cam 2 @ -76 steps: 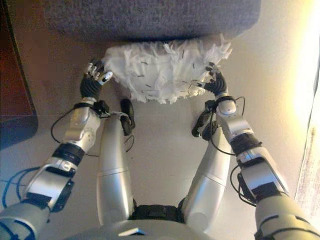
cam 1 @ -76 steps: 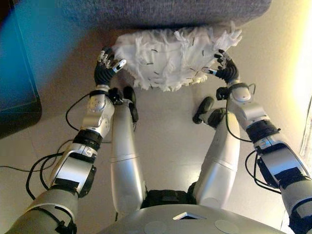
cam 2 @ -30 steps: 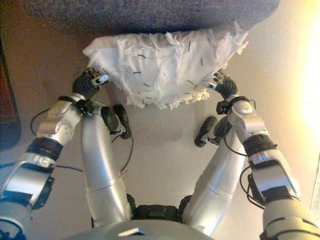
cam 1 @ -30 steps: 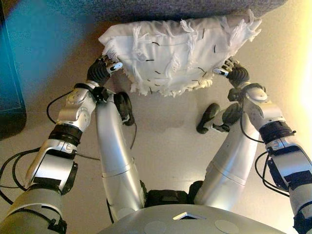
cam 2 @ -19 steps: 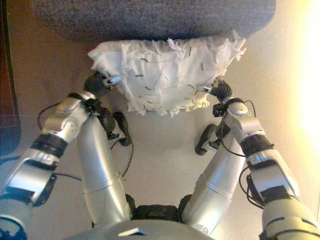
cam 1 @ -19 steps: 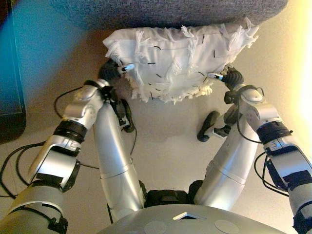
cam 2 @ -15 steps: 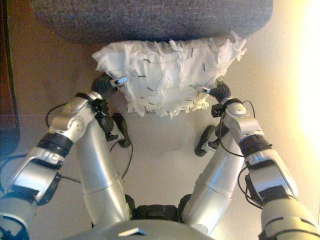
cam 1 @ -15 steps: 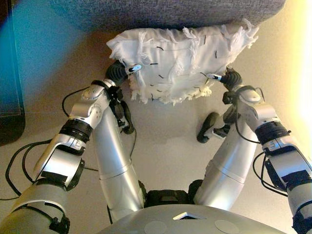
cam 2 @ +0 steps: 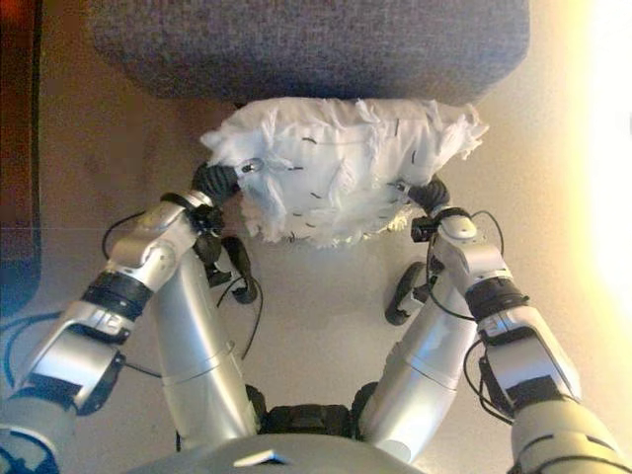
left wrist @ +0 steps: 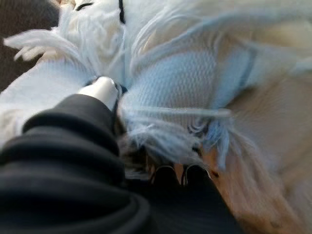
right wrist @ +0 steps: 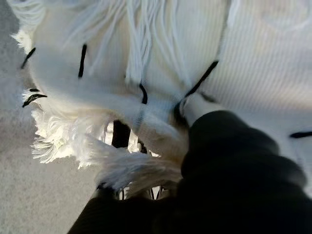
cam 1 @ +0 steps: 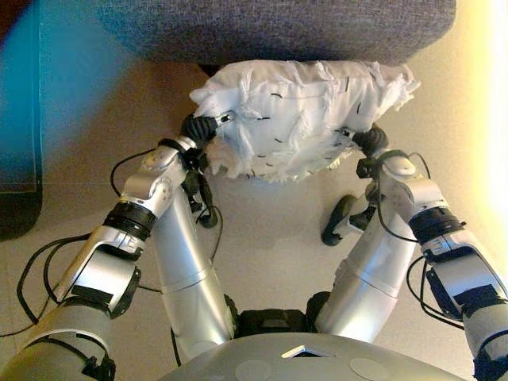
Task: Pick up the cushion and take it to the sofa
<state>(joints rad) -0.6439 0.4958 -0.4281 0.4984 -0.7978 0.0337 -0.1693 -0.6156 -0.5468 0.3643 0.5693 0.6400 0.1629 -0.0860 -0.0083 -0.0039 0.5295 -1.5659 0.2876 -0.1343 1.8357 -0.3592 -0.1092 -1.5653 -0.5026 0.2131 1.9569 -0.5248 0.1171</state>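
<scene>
The white fringed cushion [cam 1: 302,119] with black flecks rests on the floor between my two hands, just in front of the grey sofa [cam 1: 278,28], its far edge at the sofa's front. My left hand [cam 1: 200,128] grips the cushion's left edge. In the left wrist view its thumb [left wrist: 100,90] presses on the fabric [left wrist: 170,83] and its fingertips [left wrist: 165,174] show under the fringe. My right hand [cam 1: 369,141] grips the right edge. In the right wrist view its thumb [right wrist: 197,105] digs into the cushion [right wrist: 146,48], with the fingers [right wrist: 119,135] below the fringe.
A dark piece of furniture [cam 1: 16,143] stands on the beige floor [cam 1: 270,230] at the far left. The sofa spans the top of both eye views. Strong light falls on the floor at the right.
Both hands have moved closer together, and the cushion looks fuller. It now sits nearer the sofa's front edge.
</scene>
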